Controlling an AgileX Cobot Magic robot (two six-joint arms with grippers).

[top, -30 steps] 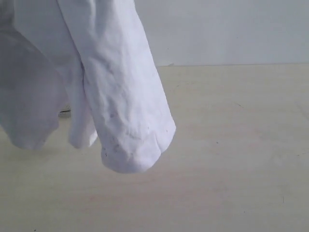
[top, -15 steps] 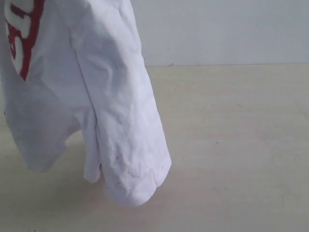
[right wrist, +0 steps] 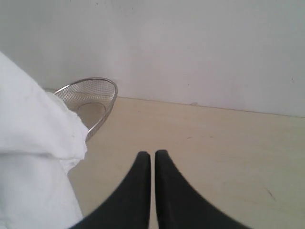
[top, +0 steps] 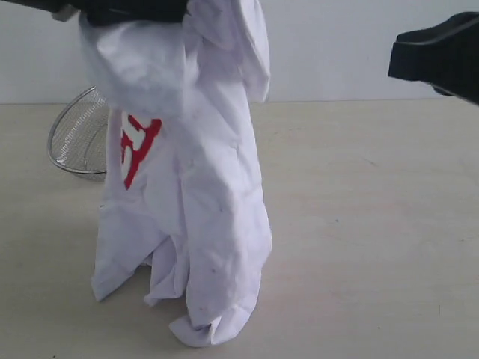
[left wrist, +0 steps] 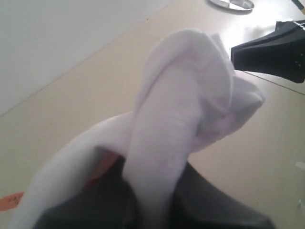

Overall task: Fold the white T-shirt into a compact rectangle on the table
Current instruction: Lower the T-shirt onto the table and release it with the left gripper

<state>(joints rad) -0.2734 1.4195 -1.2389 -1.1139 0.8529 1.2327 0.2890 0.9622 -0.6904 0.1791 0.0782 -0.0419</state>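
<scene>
**White cotton came down to meet the tabletop**

Half a second earlier the white T-shirt [top: 187,224] hung clear, its lowest fold above the table [top: 374,224]. At this moment that fold had landed. The bottom of the cloth lay crumpled on the surface directly beneath the left gripper [top: 135,10], while the rest drooped from it in a tall, twisted column. The red lettering [top: 135,149] had swung round to show part-way down the hanging cloth. A wire-mesh basket [top: 75,142], hidden by the shirt a second before, now showed behind it.

The left gripper was clamped on a bunch of the shirt's upper cloth, which spilled out past its fingers in the left wrist view. The right gripper [right wrist: 152,157] had come into sight level with the left one and off to its side. Its fingers were pressed together on nothing, well apart from the cloth, with the basket ahead of its tips.

As I judged it, the garment was being lowered to be laid out, and no fold had yet been made. It hung roped and doubled over, so it would need spreading flat first. The idle gripper seemed well placed to take a second hold.

Counted: one shirt, one basket, one table, two grippers.
</scene>
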